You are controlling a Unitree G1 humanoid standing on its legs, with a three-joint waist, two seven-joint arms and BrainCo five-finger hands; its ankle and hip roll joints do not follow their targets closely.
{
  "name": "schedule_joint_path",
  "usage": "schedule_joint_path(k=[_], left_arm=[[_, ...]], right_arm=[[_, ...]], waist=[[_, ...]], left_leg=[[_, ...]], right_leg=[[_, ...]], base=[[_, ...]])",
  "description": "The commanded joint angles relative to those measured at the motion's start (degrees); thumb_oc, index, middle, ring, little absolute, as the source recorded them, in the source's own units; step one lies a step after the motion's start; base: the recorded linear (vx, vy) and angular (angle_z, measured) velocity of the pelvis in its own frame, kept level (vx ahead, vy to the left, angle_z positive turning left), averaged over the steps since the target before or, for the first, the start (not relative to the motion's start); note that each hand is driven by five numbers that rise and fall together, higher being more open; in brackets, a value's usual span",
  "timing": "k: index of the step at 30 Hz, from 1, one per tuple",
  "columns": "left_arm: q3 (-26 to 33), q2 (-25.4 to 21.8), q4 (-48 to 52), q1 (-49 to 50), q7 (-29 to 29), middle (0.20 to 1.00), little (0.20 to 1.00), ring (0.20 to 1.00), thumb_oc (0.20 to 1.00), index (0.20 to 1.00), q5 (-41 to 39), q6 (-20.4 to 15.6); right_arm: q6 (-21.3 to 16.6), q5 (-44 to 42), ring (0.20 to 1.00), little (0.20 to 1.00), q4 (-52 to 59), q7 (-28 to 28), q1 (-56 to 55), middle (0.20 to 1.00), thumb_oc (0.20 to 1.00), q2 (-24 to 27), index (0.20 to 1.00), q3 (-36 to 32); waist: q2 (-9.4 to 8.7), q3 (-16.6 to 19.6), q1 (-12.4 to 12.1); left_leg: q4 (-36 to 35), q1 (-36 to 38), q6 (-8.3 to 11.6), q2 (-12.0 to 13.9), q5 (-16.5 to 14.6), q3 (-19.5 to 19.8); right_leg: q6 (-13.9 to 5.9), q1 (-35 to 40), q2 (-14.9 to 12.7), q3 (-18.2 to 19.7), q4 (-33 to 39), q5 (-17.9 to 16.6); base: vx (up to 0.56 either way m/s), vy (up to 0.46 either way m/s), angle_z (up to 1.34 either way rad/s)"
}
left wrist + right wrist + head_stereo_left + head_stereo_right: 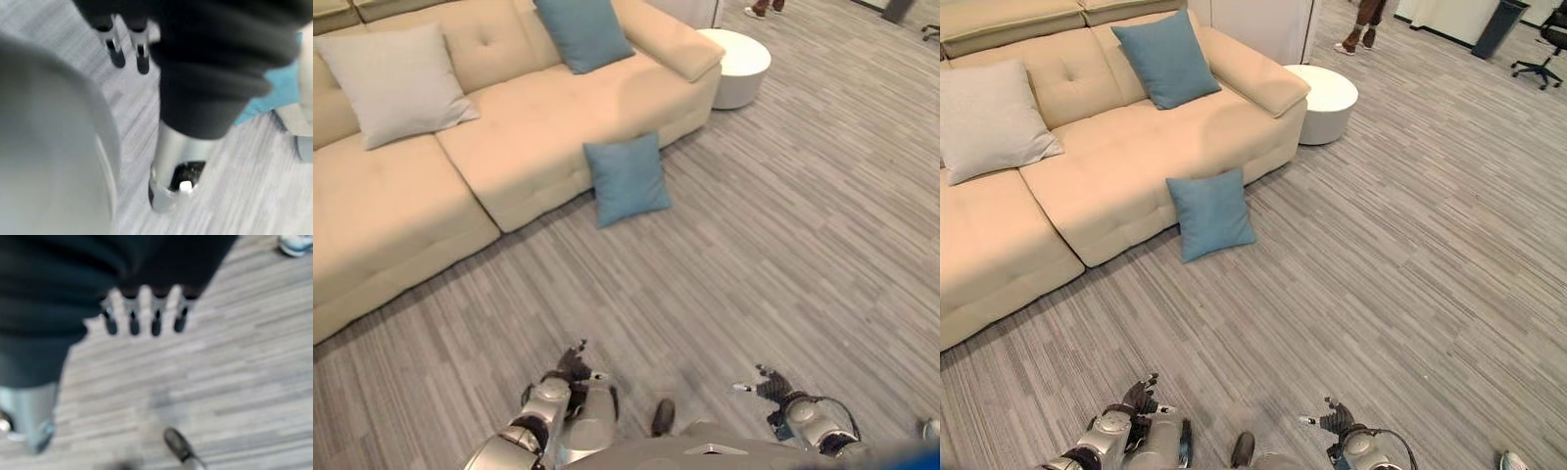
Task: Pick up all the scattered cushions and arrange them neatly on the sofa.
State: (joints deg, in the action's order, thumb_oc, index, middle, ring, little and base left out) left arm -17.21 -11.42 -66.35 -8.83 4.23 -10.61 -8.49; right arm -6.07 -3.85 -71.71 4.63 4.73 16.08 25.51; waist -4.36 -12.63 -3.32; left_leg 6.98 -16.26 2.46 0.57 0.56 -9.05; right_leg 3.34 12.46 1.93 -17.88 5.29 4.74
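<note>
A blue cushion [626,179] stands on the grey floor, leaning against the front of the beige sofa [509,137]. A second blue cushion [583,32] rests against the sofa's backrest near its right arm. A light grey cushion [396,83] leans on the backrest further left. My left hand [570,367] and right hand [766,385] hang low over the floor, well short of the floor cushion. Both are open and hold nothing. The right wrist view has its fingers [144,316] straight in a row. Past the left hand's fingers [127,49] a strip of blue cushion [274,98] shows.
A round white side table [736,64] stands by the sofa's right arm. A person's legs and shoes [1359,29] are behind it, and a light sneaker [1511,460] shows at my lower right. An office chair [1542,49] and a dark bin [1498,24] stand far right.
</note>
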Motion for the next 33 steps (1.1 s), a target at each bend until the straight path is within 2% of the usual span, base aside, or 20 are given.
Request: schedule_joint_path(k=[1, 4, 6, 7, 8, 9, 11, 15, 17, 18, 20, 22, 25, 26, 27, 29, 30, 31, 32, 33], left_arm=[[-2.41, 0.88, -2.54, 1.18, 0.14, 1.000, 1.000, 1.000, 1.000, 1.000, 0.81, 0.07], [-1.26, 0.89, -3.27, 2.46, -0.28, 1.000, 1.000, 1.000, 1.000, 1.000, 0.47, 0.37], [-0.24, 0.61, -3.75, 3.16, -0.14, 1.000, 1.000, 1.000, 1.000, 1.000, 0.84, 0.71], [-0.24, 0.61, -3.76, 3.16, -0.14, 1.000, 1.000, 1.000, 1.000, 1.000, 0.85, 0.71], [-0.04, 0.30, -3.66, 3.01, 0.13, 1.000, 1.000, 1.000, 1.000, 1.000, 1.76, 0.82], [-0.07, 0.20, -3.70, 2.81, 0.14, 1.000, 1.000, 1.000, 1.000, 1.000, 1.96, 0.90], [-0.10, 0.15, -3.64, 2.82, 0.18, 1.000, 1.000, 1.000, 1.000, 1.000, 1.96, 0.86], [-0.82, -0.50, -3.97, 0.90, -0.16, 1.000, 1.000, 1.000, 1.000, 1.000, 1.22, 0.54], [-1.10, -1.38, -3.85, 0.44, -0.52, 1.000, 1.000, 1.000, 1.000, 1.000, 1.98, 0.39], [-0.43, -0.93, -4.57, 0.95, -0.06, 1.000, 1.000, 1.000, 1.000, 1.000, 1.83, 0.00], [-0.51, -0.51, -4.80, 0.78, -0.09, 1.000, 1.000, 1.000, 1.000, 1.000, 1.77, -0.12], [-0.21, -0.29, -5.68, 1.14, -0.06, 1.000, 1.000, 1.000, 1.000, 1.000, 1.63, -0.04], [-0.08, -0.40, -5.81, 1.40, -0.31, 1.000, 1.000, 1.000, 1.000, 1.000, 1.62, 0.09], [0.17, -0.41, -6.29, 2.09, -0.48, 1.000, 1.000, 1.000, 1.000, 1.000, 1.66, 0.07], [0.17, -0.41, -6.29, 2.10, -0.48, 1.000, 1.000, 1.000, 1.000, 1.000, 1.66, 0.07], [-0.32, -0.15, -6.05, 1.77, -0.63, 1.000, 1.000, 1.000, 1.000, 1.000, 0.79, 0.17], [-0.59, 0.00, -5.22, 1.00, -0.44, 1.000, 1.000, 1.000, 1.000, 1.000, -0.03, 0.24], [-0.59, -0.01, -5.22, 0.97, -0.45, 1.000, 1.000, 1.000, 1.000, 1.000, -0.04, 0.25], [-0.95, 0.09, -4.76, 0.63, -0.26, 1.000, 1.000, 1.000, 1.000, 1.000, -0.20, 0.25], [-0.96, 0.10, -4.76, 0.62, -0.26, 1.000, 1.000, 1.000, 1.000, 1.000, -0.20, 0.25]], right_arm=[[-0.30, 0.35, 1.000, 1.000, 0.69, 0.78, -1.20, 1.000, 1.000, 1.34, 1.000, -1.00], [0.08, 1.70, 1.000, 1.000, 0.12, 0.44, -1.97, 1.000, 1.000, 0.13, 1.000, -0.92], [0.53, 3.39, 1.000, 1.000, 0.20, -0.17, -2.20, 1.000, 1.000, -0.88, 1.000, -0.69], [0.54, 3.40, 1.000, 1.000, 0.20, -0.17, -2.20, 1.000, 1.000, -0.88, 1.000, -0.70], [0.50, 3.57, 1.000, 1.000, 0.89, -0.38, -2.18, 1.000, 1.000, -1.22, 1.000, -0.97], [0.59, 3.70, 1.000, 1.000, 1.01, -0.48, -2.23, 1.000, 1.000, -1.40, 1.000, -1.11], [0.69, 3.69, 1.000, 1.000, 1.13, -0.46, -2.31, 1.000, 1.000, -1.45, 1.000, -1.33], [0.60, 3.07, 1.000, 1.000, 2.31, -0.16, -1.08, 1.000, 1.000, -0.62, 1.000, -1.69], [-0.81, 0.13, 1.000, 1.000, 3.39, -1.84, -1.09, 1.000, 1.000, -0.41, 1.000, -1.59], [0.31, -0.10, 1.000, 1.000, 2.10, -1.78, -0.85, 1.000, 1.000, -0.34, 1.000, -2.12], [0.44, 0.49, 1.000, 1.000, 1.70, -1.47, -0.44, 1.000, 1.000, -0.80, 1.000, -2.22], [0.30, 0.92, 1.000, 1.000, 2.58, -1.05, -0.88, 1.000, 1.000, 0.07, 1.000, -2.21], [0.09, 0.60, 1.000, 1.000, 2.78, -0.94, -0.96, 1.000, 1.000, 0.31, 1.000, -1.97], [-0.14, -0.10, 1.000, 1.000, 2.77, -1.12, -1.03, 1.000, 1.000, 0.52, 1.000, -2.01], [-0.14, -0.11, 1.000, 1.000, 2.76, -1.13, -1.03, 1.000, 1.000, 0.53, 1.000, -2.01], [-0.35, -0.98, 1.000, 1.000, 2.46, -0.91, -0.55, 1.000, 1.000, 0.64, 1.000, -2.19], [-0.54, -1.83, 1.000, 1.000, 2.30, -0.57, 0.12, 1.000, 1.000, 0.94, 1.000, -2.26], [-0.54, -1.83, 1.000, 1.000, 2.29, -0.58, 0.16, 1.000, 1.000, 0.93, 1.000, -2.28], [-0.41, -2.45, 1.000, 1.000, 2.07, -0.44, 0.25, 1.000, 1.000, 1.36, 1.000, -2.47], [-0.41, -2.46, 1.000, 1.000, 2.06, -0.44, 0.26, 1.000, 1.000, 1.36, 1.000, -2.48]], waist=[[0.72, 0.04, -1.40], [0.15, 1.92, -2.40], [0.07, 2.59, -2.92], [0.03, 2.59, -2.97], [0.58, 1.96, -2.16], [1.15, 1.76, -1.41], [1.41, 1.68, -0.91], [1.88, 0.93, 1.03], [0.83, 0.48, 1.48], [0.65, 0.08, 2.07], [0.46, 0.13, 2.32], [-0.33, 1.49, 2.48], [-0.31, 2.20, 2.65], [-0.16, 2.76, 2.60], [-0.11, 2.74, 2.63], [-0.39, 1.82, 2.47], [-1.15, 0.32, 1.83], [-1.02, 0.33, 1.92], [-1.53, -0.15, 1.61], [-1.46, -0.17, 1.60]], left_leg=[[-1.29, 6.07, -1.71, -1.08, 0.49, -1.48], [-1.73, 7.96, -3.27, -2.45, 0.17, -0.53], [-3.07, 11.71, -5.18, -3.07, -1.78, -1.17], [-3.11, 11.73, -5.22, -3.12, -1.79, -1.23], [-3.61, 14.38, -6.02, -2.93, -2.81, -0.77], [-4.31, 15.95, -6.36, -2.82, -3.47, -0.42], [-5.22, 17.37, -6.36, -2.74, -3.90, -0.40], [-7.62, 20.64, -5.35, -2.62, -5.16, 1.13], [-7.46, 22.00, -5.01, -3.36, -6.38, 2.42], [-7.52, 24.05, -4.65, -3.67, -7.82, 3.85], [-7.14, 25.80, -4.24, -3.50, -9.72, 5.01], [-6.62, 27.68, -3.76, -3.21, -11.59, 5.58], [-4.99, 27.96, -2.84, -2.26, -12.79, 5.93], [-0.83, 27.41, -1.26, -1.08, -12.46, 5.79], [-0.61, 27.34, -1.21, -1.00, -12.60, 5.81], [11.72, 21.56, 1.12, 0.59, -8.43, 5.61], [21.40, 16.39, 1.71, 2.06, -4.30, 4.30], [21.87, 16.07, 1.75, 2.21, -4.50, 4.44], [24.23, 13.22, 0.73, 3.42, -4.75, 1.39], [24.42, 13.16, 0.73, 3.50, -4.87, 1.40]], right_leg=[[-5.20, -0.75, -1.40, 4.58, -2.22, 3.60], [-6.33, -0.21, -2.05, 4.94, -5.11, 4.80], [-9.22, -2.88, -4.73, 3.33, -15.18, 4.15], [-9.27, -3.00, -4.82, 3.39, -15.43, 4.29], [-11.64, -7.25, -7.05, 2.28, -25.31, 0.78], [-12.15, -9.90, -8.06, 1.60, -29.43, -0.77], [-12.10, -11.18, -9.63, 0.04, -30.52, -1.22], [-9.92, -14.62, -10.77, -2.25, -22.28, -0.65], [-10.16, -16.40, -10.93, -1.72, -13.30, -3.00], [-11.25, -18.70, -10.71, -0.13, -7.93, -5.69], [-11.79, -18.91, -10.64, 0.43, -5.88, -6.70], [-10.90, -16.60, -10.33, 0.61, -5.07, -7.83], [-10.08, -15.55, -9.63, 0.54, -5.50, -7.02], [-8.85, -13.67, -8.33, 0.66, -5.23, -5.50], [-8.81, -13.62, -8.26, 0.62, -5.19, -5.49], [-7.02, -11.49, -7.34, 1.14, -4.48, -4.35], [-5.33, -9.06, -6.95, 0.59, -3.32, -3.15], [-5.29, -9.11, -6.81, 0.48, -3.31, -3.17], [-4.62, -6.90, -6.33, -0.14, -2.08, -2.08], [-4.62, -6.87, -6.25, -0.14, -2.04, -2.09]], base=[[0.33, 0.061, -0.49], [0.39, 0.134, -0.56], [0.25, 0.148, -0.40], [0.19, 0.126, -0.23], [0.18, 0.123, -0.15], [0.26, 0.139, 0.01], [0.15, 0.039, 0.45], [0.22, -0.066, 0.53], [0.27, -0.147, 0.32], [0.43, -0.183, 0.35], [0.34, -0.131, 0.35], [0.31, -0.167, 0.24], [0.27, -0.199, 0.32], [0.25, -0.201, 0.44], [0.22, -0.208, 0.41], [0.10, -0.212, 0.09], [0.07, -0.212, 0.05], [0.17, -0.253, 0.09], [0.11, -0.111, 0.05], [0.18, -0.144, 0.06]])
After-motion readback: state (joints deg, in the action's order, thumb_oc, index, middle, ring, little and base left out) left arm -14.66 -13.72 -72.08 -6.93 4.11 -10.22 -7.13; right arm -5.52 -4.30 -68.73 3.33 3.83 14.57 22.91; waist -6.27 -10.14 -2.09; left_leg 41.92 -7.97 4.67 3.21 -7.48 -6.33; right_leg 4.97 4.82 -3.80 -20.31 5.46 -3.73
